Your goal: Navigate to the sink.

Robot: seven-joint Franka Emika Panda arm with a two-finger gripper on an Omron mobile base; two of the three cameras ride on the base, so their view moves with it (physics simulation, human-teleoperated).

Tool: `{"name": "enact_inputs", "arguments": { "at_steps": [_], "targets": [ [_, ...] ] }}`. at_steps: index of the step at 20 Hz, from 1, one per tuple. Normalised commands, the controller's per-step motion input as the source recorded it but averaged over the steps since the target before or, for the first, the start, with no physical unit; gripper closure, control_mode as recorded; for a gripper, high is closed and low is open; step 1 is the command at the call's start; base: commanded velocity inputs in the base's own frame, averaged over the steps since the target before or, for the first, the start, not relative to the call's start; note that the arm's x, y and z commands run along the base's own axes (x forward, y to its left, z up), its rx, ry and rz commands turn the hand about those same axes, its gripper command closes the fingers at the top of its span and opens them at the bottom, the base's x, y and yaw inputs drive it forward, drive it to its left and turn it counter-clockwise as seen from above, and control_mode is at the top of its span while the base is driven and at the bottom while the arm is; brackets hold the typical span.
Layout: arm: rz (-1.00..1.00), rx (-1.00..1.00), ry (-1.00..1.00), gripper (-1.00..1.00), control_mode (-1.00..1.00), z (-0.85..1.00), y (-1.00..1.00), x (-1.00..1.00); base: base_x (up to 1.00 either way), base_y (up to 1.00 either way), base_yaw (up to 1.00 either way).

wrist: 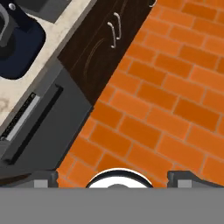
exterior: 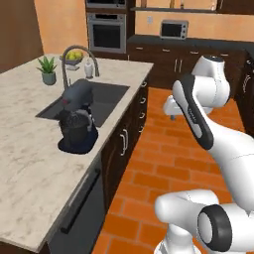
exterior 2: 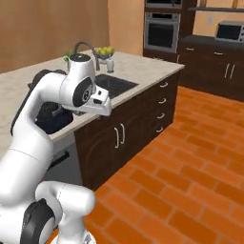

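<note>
The sink is a dark recessed basin in the marble island counter, ahead and to my left. Its arched grey faucet rises at the basin's far edge. From the right base view the sink lies beyond my arm, with the faucet behind it. My gripper hangs over the brick floor, to the right of the island and apart from it. In the hand view the gripper points down at the floor, its fingertips wide apart and open, holding nothing.
A dark stand mixer stands on the counter at the sink's near end. A potted plant, a soap bottle and a fruit bowl sit behind the faucet. Dark cabinets and a dishwasher front the island. Orange brick floor lies open to the right.
</note>
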Motion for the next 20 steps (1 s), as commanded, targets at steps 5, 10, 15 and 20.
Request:
{"name": "enact_inputs", "arguments": {
  "at_steps": [5, 10, 15, 20],
  "targets": [
    [0.00, 0.00, 0.00, -1.00, 1.00, 0.00, 0.00, 0.00, 0.38, -0.59, 0.62],
    [0.00, 0.00, 0.00, -1.00, 1.00, 0.00, 0.00, 0.00, 0.60, -0.57, 0.61],
    [0.00, 0.00, 0.00, -1.00, 1.00, 0.00, 0.00, 0.00, 0.81, -0.55, 0.61],
    [0.00, 0.00, 0.00, -1.00, 1.00, 0.00, 0.00, 0.00, 0.73, -0.83, 0.48]
  ]
}}
